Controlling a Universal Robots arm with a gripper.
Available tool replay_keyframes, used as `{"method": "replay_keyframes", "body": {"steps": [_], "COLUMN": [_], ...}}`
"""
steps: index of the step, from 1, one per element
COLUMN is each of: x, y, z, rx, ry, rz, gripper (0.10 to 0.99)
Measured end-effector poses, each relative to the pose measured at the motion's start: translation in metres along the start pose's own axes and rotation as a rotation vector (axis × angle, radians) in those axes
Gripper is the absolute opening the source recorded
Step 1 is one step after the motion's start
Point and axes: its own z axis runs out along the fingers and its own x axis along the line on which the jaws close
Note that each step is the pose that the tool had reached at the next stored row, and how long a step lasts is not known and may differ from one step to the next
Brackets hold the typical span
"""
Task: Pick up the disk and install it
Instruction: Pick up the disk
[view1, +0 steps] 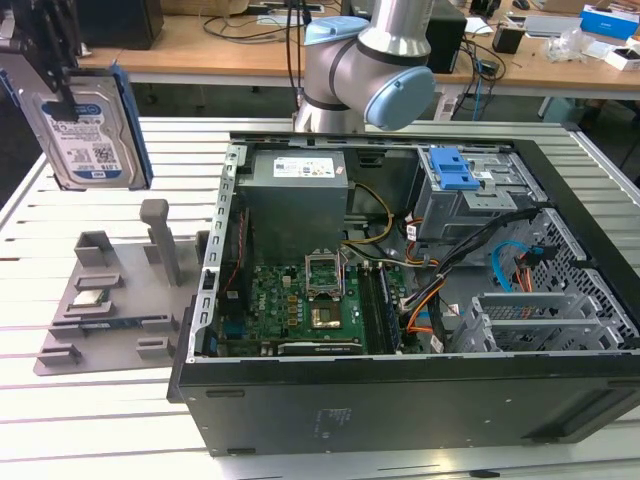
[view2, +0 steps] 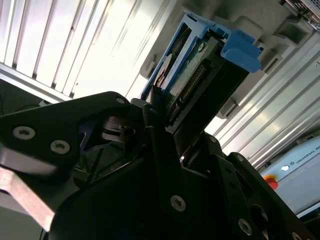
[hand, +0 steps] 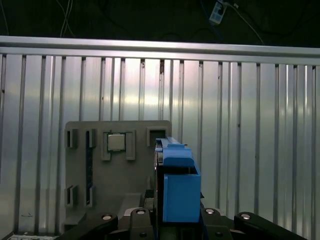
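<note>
Exterior view, above the table's (view1: 100, 420) far corner at that view's left: holding the disk (view1: 92, 125) upright in the air, label outward, with the gripper (view1: 62, 95) clamped on its upper end. Closer, in the second wrist view: black fingers (view2: 161, 150) pressed to both faces of the disk (view2: 192, 75), blue rails along its sides. In the first wrist view: looking past the disk (hand: 177, 195) down onto the grey fixture (hand: 120, 170).

Judged as pick-up done, install not yet begun. Hanging over the fixture (view1: 110, 300), well apart from the open case (view1: 400, 400).

Calls, by the look of it, for carrying across to the cage (view1: 470, 200) near the case's near corner at the exterior view's right, and for lining the rails up with a slot before any push. Cannot tell from here which way that slot faces.

Open room: plenty above the fixture and over the case, its side panel off. Tight inside: cables (view1: 480, 270) strung beside the cage, metal walls close around it, the arm (view1: 370, 70) standing at the table's far edge behind the case. Worth minding the fixture's tall post (view1: 160, 235) below the disk, and the case's wall at the exterior view's left when crossing.
</note>
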Motion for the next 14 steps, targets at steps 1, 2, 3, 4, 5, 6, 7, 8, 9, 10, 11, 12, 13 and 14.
{"method": "replay_keyframes", "body": {"steps": [1,2,3,4,5,6,7,8,9,10,11,12,13,14], "x": [-0.0002,-0.0003,-0.0005,-0.0007,-0.0012,-0.0015,-0.0019,-0.0021,-0.0024,-0.0026,-0.003,-0.0033,-0.0037,-0.0042], "y": [0.0,0.0001,0.0001,0.0001,0.0002,0.0002,0.0003,0.0003,0.0003,0.0003,0.0003,0.0003,0.0004,0.0004], "z": [-0.0009,-0.0016,-0.0022,-0.0028,-0.004,-0.0051,-0.0066,-0.0074,-0.0083,-0.0092,-0.0102,-0.011,-0.0118,-0.0133], "rx": [0.0,0.0,0.0,0.0,0.0,0.0,0.0,0.0,0.0,0.0,0.0,0.0,0.0,0.0], "ry": [0.0,0.0,0.0,0.0,0.0,0.0,0.0,0.0,0.0,0.0,0.0,0.0,0.0,0.0], "rz": [0.0,0.0,0.0,0.0,0.0,0.0,0.0,0.0,0.0,0.0,0.0,0.0,0.0,0.0], "gripper": [0.361,0.361,0.361,0.361,0.361,0.361,0.361,0.361,0.361,0.361,0.361,0.361,0.361,0.361]}}
